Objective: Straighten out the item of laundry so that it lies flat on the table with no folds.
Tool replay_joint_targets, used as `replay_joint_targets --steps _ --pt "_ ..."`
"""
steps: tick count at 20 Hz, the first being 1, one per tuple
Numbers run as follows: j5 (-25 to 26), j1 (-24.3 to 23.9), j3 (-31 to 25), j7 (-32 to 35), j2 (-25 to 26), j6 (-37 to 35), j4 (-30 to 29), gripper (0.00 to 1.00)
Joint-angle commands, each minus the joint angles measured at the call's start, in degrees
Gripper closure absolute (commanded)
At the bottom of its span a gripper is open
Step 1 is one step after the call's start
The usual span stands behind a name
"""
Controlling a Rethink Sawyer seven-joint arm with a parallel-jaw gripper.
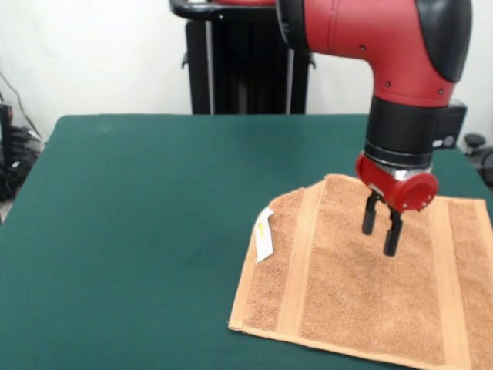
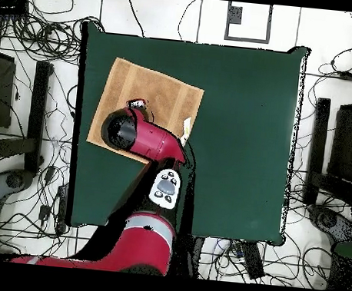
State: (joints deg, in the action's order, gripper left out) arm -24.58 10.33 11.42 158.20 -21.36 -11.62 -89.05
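Observation:
The item of laundry, an orange-tan towel (image 1: 362, 285), lies spread on the green table (image 1: 139, 200) at the right, and its right side runs past the picture's edge. Its far left corner looks cut off on a slant, as if folded. A white tag (image 1: 264, 235) sticks out at its left edge. My gripper (image 1: 381, 227) hangs a little above the towel's far middle. It is open, fingers pointing down, with nothing between them. In the overhead view the towel (image 2: 149, 95) lies at the table's (image 2: 241, 142) upper left, and the red arm (image 2: 130, 130) covers its lower part.
The towel's left side lies close to the table's edge in the overhead view. Cables (image 2: 36, 30) and black stands (image 2: 40, 108) surround the table. A black frame (image 1: 246, 69) stands behind the table's far edge in the front view.

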Motion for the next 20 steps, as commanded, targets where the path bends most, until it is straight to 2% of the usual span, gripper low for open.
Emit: replay_joint_targets --steps 1,7,11,20 --pt "1.9 -1.6 -5.2 5.1 2.5 2.6 -7.1 0.00" --pt "1.0 -2.9 -6.9 5.7 1.0 1.0 -10.4 0.00" --pt "1.6 -6.8 -11.4 4.4 -0.1 1.9 -13.6 0.00" --pt "2.3 -7.9 -12.3 3.9 1.1 2.8 -13.1 0.00"
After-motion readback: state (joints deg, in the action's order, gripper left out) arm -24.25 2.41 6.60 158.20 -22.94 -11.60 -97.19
